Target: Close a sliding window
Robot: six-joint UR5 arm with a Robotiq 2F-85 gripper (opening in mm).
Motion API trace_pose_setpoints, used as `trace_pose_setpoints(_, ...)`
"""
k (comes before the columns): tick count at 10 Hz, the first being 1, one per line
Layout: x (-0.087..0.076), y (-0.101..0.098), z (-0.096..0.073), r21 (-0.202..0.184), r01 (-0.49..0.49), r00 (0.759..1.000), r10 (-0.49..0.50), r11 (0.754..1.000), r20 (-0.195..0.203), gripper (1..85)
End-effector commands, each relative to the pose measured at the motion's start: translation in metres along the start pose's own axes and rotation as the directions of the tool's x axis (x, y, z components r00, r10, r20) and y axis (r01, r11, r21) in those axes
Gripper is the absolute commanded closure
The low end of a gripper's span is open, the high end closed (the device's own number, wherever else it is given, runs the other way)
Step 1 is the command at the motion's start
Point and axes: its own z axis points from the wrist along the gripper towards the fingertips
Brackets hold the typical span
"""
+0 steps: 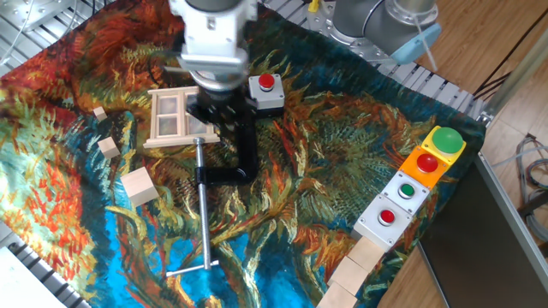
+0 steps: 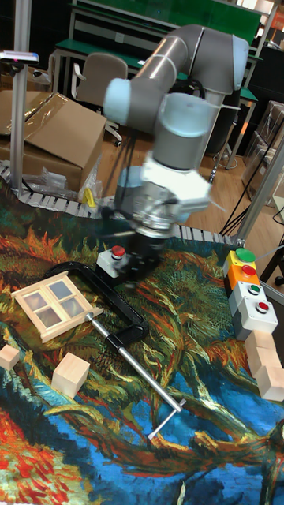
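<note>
Tool [image 1: 219, 113] blurred, above sliding window [image 1: 180, 118] edge
</note>
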Motion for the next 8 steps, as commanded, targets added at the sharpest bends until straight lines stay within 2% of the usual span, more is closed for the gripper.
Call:
trace_pose_setpoints(1, -0.022, 0.018, -0.008, 0.003, 0.016, 1.000, -0.016, 1.000, 0.002, 84.3)
trace_pose_setpoints(2, -0.010, 0.002, -0.003, 0.035, 0.061, 0.998, -0.061, 0.998, 0.000, 84.3)
trace_pose_setpoints(3, -0.010, 0.000, 0.004, 0.048, 0.062, 0.998, -0.063, 0.997, 0.017, 84.3)
trace_pose_setpoints(4, -0.035, 0.020, 0.005, 0.020, 0.011, 0.999, -0.011, 1.000, 0.033, 84.3)
trace_pose_setpoints(5, -0.059, 0.038, 0.002, 0.005, -0.025, 0.999, 0.025, 1.000, 0.033, 84.3)
trace_pose_setpoints(6, -0.069, 0.052, -0.002, -0.021, -0.055, 0.998, 0.056, 0.998, 0.032, 84.3)
trace_pose_setpoints(8, -0.064, 0.046, -0.003, -0.009, -0.053, 0.998, 0.053, 0.999, 0.022, 84.3)
